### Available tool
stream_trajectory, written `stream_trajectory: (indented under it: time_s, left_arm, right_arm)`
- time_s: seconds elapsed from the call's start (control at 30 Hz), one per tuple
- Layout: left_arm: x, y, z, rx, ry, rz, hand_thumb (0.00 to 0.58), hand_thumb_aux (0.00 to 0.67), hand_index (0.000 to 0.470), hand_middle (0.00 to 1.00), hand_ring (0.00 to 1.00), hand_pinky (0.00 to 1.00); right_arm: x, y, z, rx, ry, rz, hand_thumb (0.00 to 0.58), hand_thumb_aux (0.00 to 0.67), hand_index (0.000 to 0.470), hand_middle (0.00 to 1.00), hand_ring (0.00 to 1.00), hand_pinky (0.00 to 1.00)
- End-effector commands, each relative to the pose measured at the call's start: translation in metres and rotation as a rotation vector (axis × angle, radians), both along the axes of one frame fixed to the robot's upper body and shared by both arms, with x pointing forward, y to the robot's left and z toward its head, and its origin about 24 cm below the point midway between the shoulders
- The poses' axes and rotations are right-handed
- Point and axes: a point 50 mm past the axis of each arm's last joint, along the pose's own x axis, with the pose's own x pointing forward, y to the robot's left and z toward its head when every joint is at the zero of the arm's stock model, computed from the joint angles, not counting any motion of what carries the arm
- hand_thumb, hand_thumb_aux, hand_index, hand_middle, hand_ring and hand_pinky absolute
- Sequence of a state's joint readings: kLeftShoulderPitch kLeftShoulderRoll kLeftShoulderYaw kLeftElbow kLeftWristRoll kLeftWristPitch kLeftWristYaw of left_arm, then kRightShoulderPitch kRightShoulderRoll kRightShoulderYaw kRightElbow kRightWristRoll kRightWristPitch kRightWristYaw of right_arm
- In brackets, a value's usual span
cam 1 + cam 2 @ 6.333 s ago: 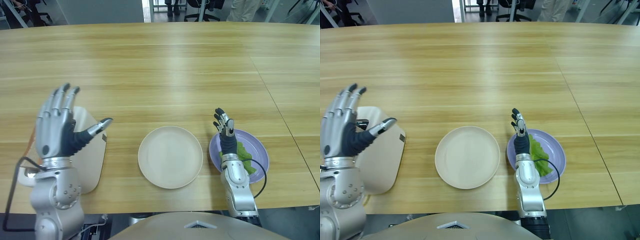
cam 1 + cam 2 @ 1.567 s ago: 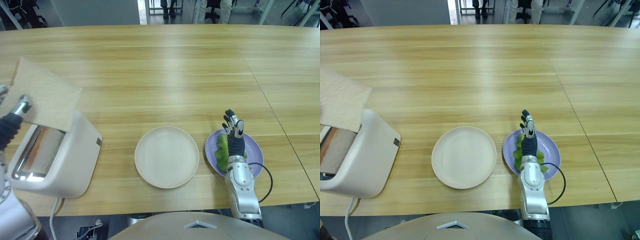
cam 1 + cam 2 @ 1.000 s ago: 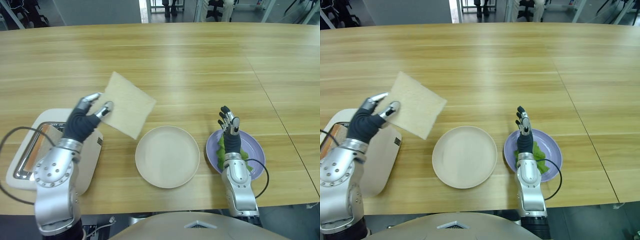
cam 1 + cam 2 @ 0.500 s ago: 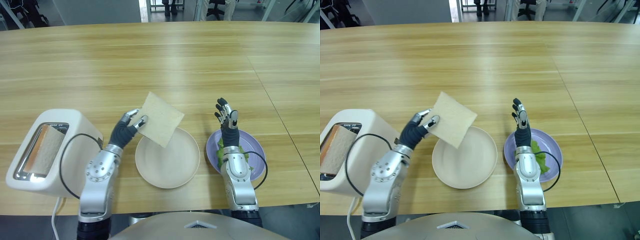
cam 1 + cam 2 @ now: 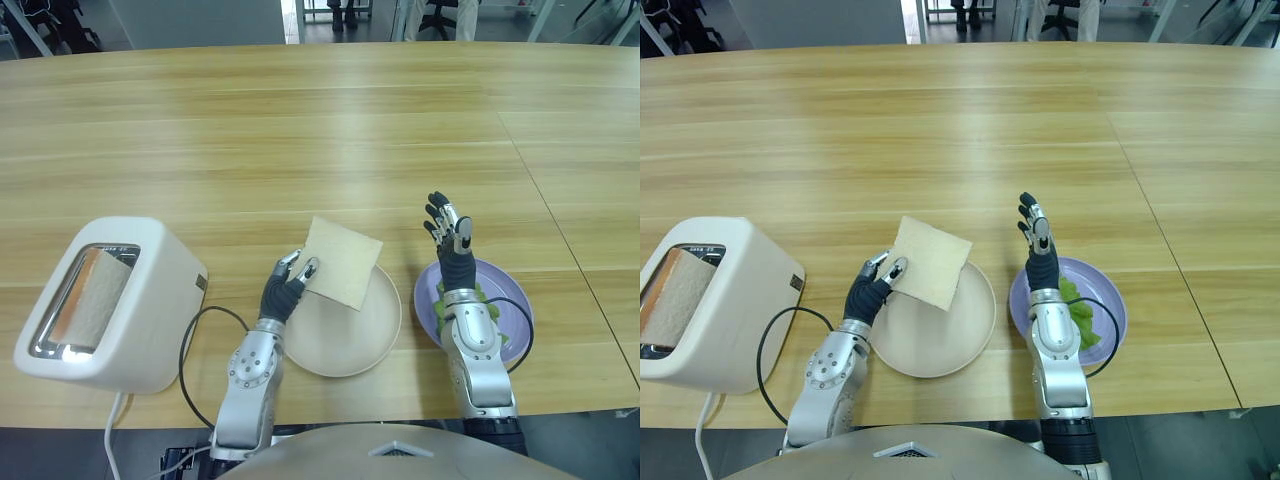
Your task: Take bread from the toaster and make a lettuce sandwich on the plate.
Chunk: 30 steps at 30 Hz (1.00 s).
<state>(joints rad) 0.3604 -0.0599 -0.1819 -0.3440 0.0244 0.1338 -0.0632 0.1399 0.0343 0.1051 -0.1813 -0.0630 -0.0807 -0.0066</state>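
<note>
Table (image 5: 300,130): wooden, carrying all items along its near edge.

Toaster (image 5: 140,300): cream body, near-left corner of the table, with a second slice (image 5: 90,298) seated in its slot.

Plate (image 5: 345,365): beige, round, at the middle of the near edge, nothing lying flat on it yet.

Purple dish (image 5: 515,300): just right of the plate, holding the lettuce (image 5: 1080,305).

Bread slice (image 5: 343,263): held tilted over the plate's far rim. Whether its lower edge touches the plate cannot be told.

Left hand (image 5: 283,290): pinching the bread slice at its left corner, fingertips closed on the edge.

Right hand (image 5: 452,240): raised over the dish's left rim, fingers straight, nothing held.

Handling assessment: the slice appears light, soft and somewhat crumbly. It keeps its flat shape from a single corner hold, so an edge pinch is adequate, but hard pressure would likely dent or tear it. The lettuce looks limp and thin, so it is best gathered from above at its bunched middle.
</note>
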Motion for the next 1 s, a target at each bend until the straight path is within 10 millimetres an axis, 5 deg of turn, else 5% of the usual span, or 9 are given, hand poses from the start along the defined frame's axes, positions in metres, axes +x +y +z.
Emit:
stream_trajectory:
  time_s: [0.03,0.33,0.83,0.87,0.9,0.93,1.0]
  left_arm:
    - [-0.007,-0.010,-0.010,0.047,0.054,0.016,0.580,0.670,0.460,1.00,1.00,1.00]
    - [-0.022,-0.019,-0.015,0.180,0.099,-0.022,0.580,0.670,0.460,1.00,1.00,1.00]
    - [-0.027,0.003,-0.010,0.362,0.095,0.020,0.580,0.670,0.460,1.00,1.00,1.00]
    - [-0.027,0.004,-0.009,0.383,0.095,0.017,0.429,0.328,0.225,1.00,1.00,1.00]
    - [-0.027,0.005,-0.009,0.397,0.095,0.015,0.429,0.328,0.225,1.00,1.00,1.00]
    - [-0.026,0.007,-0.009,0.416,0.092,0.023,0.000,0.000,0.000,1.00,1.00,1.00]
    - [-0.026,0.008,-0.010,0.445,0.099,0.009,0.000,0.000,0.000,0.95,0.95,0.95]
  right_arm:
    - [-0.002,0.000,0.002,0.008,0.003,0.006,0.000,0.000,0.000,0.00,0.00,0.00]
    - [-0.002,-0.001,0.003,0.011,0.004,0.011,0.000,0.000,0.000,0.00,0.00,0.00]
    - [-0.003,-0.003,0.001,0.014,0.013,0.002,0.000,0.000,0.000,0.00,0.00,0.00]
    - [-0.003,-0.003,0.001,0.013,0.012,0.002,0.000,0.000,0.000,0.00,0.00,0.00]
    - [-0.003,-0.003,0.001,0.013,0.012,0.002,0.000,0.000,0.000,0.00,0.00,0.00]
    - [-0.003,-0.003,0.001,0.013,0.012,0.003,0.000,0.000,0.000,0.00,0.00,0.00]
    - [-0.003,-0.004,0.001,0.013,0.012,0.002,0.000,0.000,0.000,0.00,0.00,0.00]
